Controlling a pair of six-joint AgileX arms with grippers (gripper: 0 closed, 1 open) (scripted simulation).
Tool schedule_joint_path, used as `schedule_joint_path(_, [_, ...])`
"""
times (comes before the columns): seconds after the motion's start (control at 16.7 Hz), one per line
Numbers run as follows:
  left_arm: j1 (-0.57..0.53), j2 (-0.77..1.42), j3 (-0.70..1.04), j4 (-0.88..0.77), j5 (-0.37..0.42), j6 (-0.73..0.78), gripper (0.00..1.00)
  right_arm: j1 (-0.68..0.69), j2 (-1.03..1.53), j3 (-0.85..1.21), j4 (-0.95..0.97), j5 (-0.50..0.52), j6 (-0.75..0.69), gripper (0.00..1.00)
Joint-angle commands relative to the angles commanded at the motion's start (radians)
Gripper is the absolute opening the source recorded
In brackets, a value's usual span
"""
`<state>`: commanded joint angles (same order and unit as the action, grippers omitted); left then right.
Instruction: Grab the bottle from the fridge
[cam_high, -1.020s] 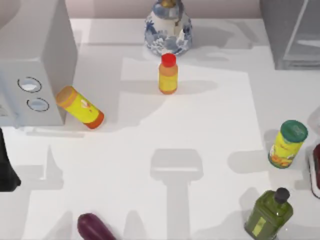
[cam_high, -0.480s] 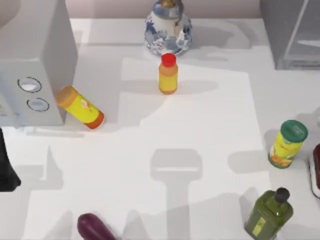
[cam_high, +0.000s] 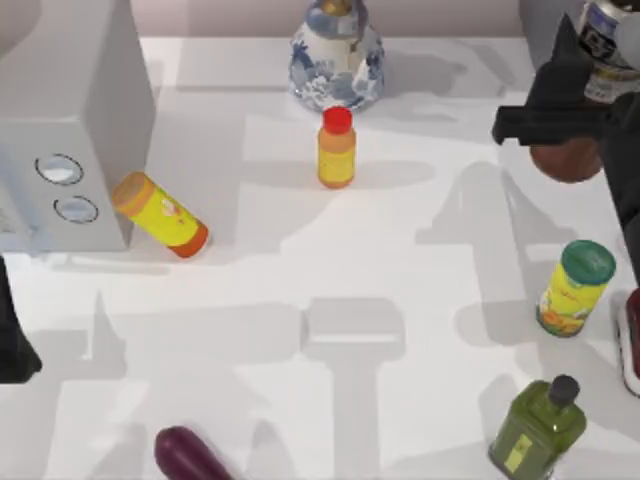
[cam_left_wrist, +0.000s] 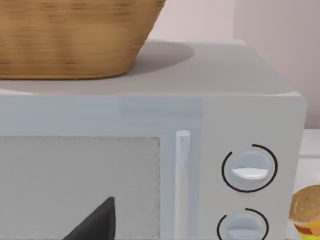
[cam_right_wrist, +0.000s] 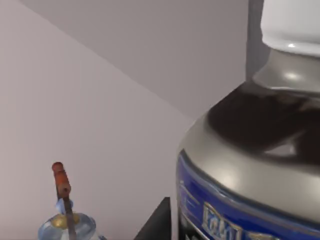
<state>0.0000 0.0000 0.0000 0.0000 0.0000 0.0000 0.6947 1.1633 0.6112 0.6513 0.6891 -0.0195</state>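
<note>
Now my right arm is filling the top view's upper right, where the fridge stood alone half a second ago. Right gripper (cam_high: 590, 100) is clenching the bottle (cam_high: 610, 45), upright, just above its fingers; left gripper (cam_high: 15, 340) is idling at left edge, state untellable.

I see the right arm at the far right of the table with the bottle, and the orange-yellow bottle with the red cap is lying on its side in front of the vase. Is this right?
Not quite. In the top view the orange-yellow bottle stands upright in front of the vase. The rest holds: the right gripper is at the table's far right with the bottle.
</note>
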Motion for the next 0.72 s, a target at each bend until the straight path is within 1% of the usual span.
schedule_joint_path(0.24, [0.0,0.0,0.0,0.0,0.0,0.0,1.0,0.21,0.422,0.184,0.183,0.223,-0.015,0.0])
schedule_joint_path(0.42, [0.0,0.0,0.0,0.0,0.0,0.0,1.0,0.342,0.688,0.317,0.314,0.364,-0.035,0.0])
schedule_joint_path(0.6, [0.0,0.0,0.0,0.0,0.0,0.0,1.0,0.441,0.884,0.428,0.422,0.47,-0.057,0.0])
schedule_joint_path(0.72, [0.0,0.0,0.0,0.0,0.0,0.0,1.0,0.485,0.965,0.48,0.471,0.515,-0.069,0.0])
